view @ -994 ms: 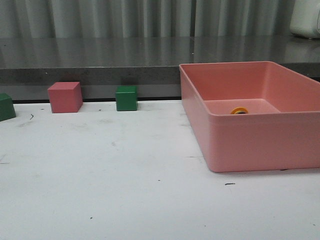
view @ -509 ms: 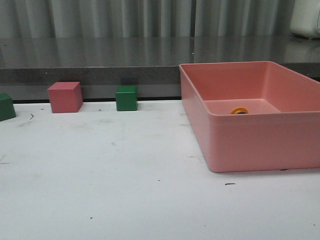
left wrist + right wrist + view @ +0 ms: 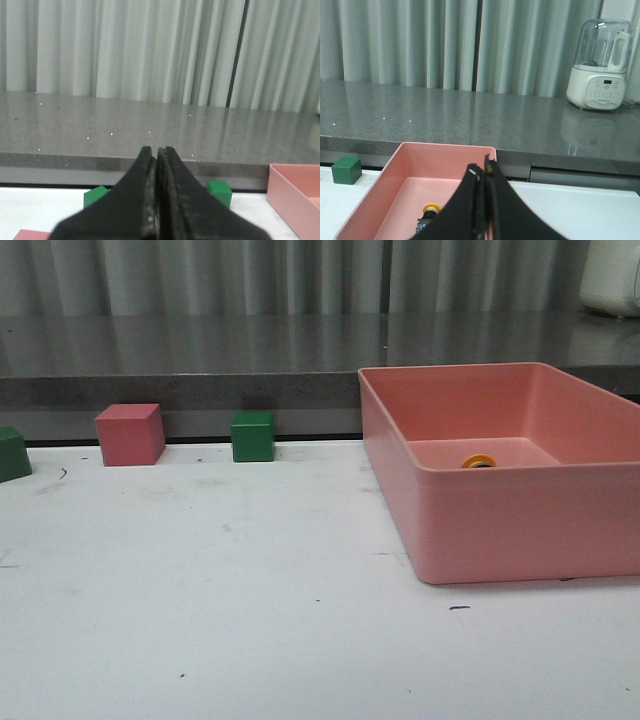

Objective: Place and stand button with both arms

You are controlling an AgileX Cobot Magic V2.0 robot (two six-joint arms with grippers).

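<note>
The button [image 3: 478, 461] lies inside the pink bin [image 3: 500, 520] at the right; only its yellow cap shows over the bin wall in the front view. In the right wrist view the button [image 3: 431, 212] lies on the bin floor, yellow cap toward the far wall, dark base partly hidden by my fingers. My right gripper [image 3: 484, 167] is shut and empty, held above the bin's near side. My left gripper [image 3: 154, 150] is shut and empty, held above the table. Neither arm shows in the front view.
A pink cube [image 3: 130, 433] and two green cubes [image 3: 252, 436] [image 3: 12, 453] stand along the table's far edge. A grey counter runs behind, with a white appliance [image 3: 600, 65] on it at the right. The bin's walls [image 3: 367, 210] stand around the button.
</note>
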